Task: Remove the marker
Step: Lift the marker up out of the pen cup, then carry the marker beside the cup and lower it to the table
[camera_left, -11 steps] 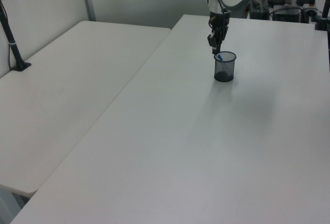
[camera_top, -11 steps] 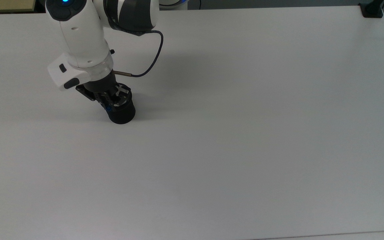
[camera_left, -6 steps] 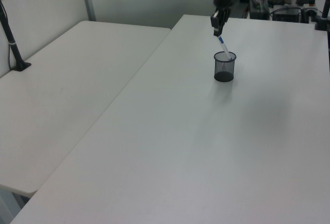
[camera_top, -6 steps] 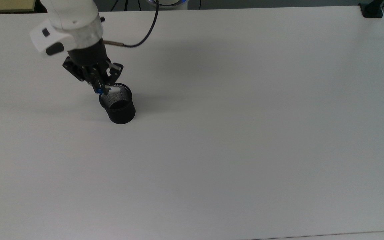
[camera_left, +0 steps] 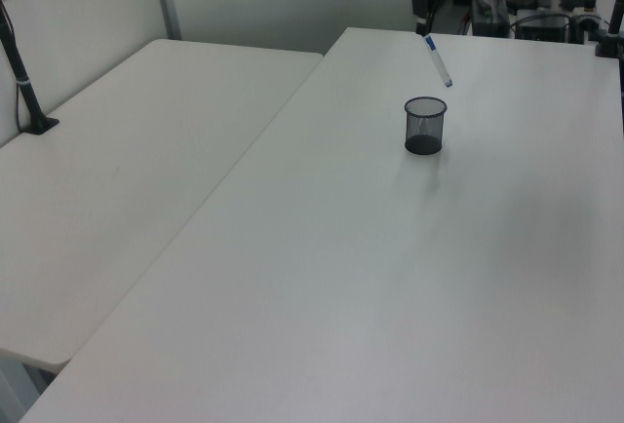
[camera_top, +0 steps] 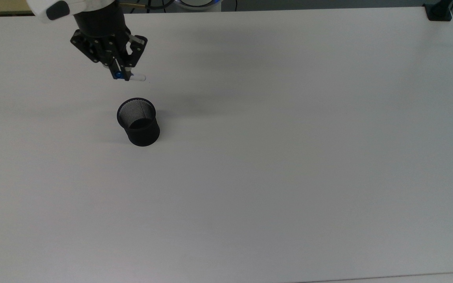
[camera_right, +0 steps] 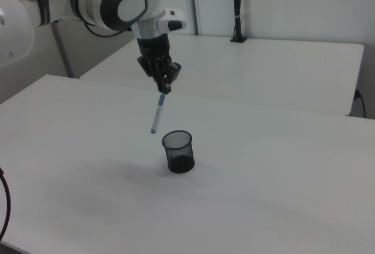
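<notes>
Gripper (camera_right: 164,88) jaws pinch the marker (camera_right: 157,112) by its capped upper end; half a second ago its lower end sat in the mesh cup (camera_right: 177,151). Now it hangs clear above the cup, so extraction looks done.

The pincer (camera_top: 119,74) hides the marker's (camera_top: 136,78) upper end, and the arm (camera_top: 73,6) runs off the top view's upper edge.

One marker (camera_right: 156,113), one black mesh cup (camera_right: 177,151), one gripper (camera_right: 164,90) and two white tables (camera_left: 322,277) were present.
</notes>
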Tool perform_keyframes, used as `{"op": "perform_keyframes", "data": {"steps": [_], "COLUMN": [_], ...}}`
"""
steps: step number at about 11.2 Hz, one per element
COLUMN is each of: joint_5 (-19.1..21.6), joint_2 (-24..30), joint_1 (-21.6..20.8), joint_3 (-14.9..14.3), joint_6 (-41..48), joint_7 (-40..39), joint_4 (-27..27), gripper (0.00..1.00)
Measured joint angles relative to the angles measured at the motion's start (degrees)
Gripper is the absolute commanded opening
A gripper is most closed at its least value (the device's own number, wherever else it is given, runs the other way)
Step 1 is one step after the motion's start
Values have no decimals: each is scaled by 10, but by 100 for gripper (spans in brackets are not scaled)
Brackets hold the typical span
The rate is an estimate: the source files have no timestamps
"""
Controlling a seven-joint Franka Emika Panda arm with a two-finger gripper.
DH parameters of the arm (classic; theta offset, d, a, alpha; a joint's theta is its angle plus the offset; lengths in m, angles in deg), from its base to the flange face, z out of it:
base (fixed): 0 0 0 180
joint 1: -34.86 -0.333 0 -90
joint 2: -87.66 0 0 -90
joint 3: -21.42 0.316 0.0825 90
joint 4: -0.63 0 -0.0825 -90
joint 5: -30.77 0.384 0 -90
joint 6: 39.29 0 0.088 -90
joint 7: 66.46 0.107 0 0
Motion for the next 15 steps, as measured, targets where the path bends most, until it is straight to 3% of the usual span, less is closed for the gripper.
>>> {"op": "perform_keyframes", "data": {"steps": [2, 5, 10, 12, 13, 14, 15], "joint_5": [3, 4, 4, 4, 4, 4, 4], "joint_2": [-11, -63, -157, -169, -170, -170, -170], "joint_1": [-24, -94, -133, -141, -142, -142, -141], "joint_3": [8, 13, 13, 13, 13, 12, 12], "joint_6": [48, 84, 84, 66, 54, 42, 32], "joint_7": [-1, 0, 1, 13, 21, 26, 28], "joint_4": [-5, -24, -27, -25, -25, -24, -24], "gripper": [3, 4, 19, 33, 41, 56, 62]}}
